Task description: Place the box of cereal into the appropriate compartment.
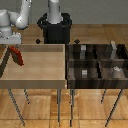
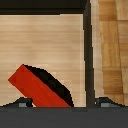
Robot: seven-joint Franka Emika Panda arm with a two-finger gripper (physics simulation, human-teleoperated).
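Observation:
The box of cereal (image 1: pixel 18 56) is a small flat red box with dark edges. It stands tilted at the exterior view's left end of the light wooden bin (image 1: pixel 40 70). My gripper (image 1: pixel 12 45) hangs just above it, close to the bin's left wall. In the wrist view the box of cereal (image 2: pixel 37 90) lies slantwise low between the two fingertips (image 2: pixel 20 103), nearer one of them. My gripper (image 2: pixel 62 103) is open, its jaws spread wide, and the box fills only part of the gap.
A dark bin (image 1: pixel 97 62) with several compartments stands on the exterior view's right, holding small grey-white blocks (image 1: pixel 85 73). The robot's black pedestal (image 1: pixel 55 30) is behind the bins. The dark bin wall (image 2: pixel 88 55) runs beside the box, with wood floor beyond.

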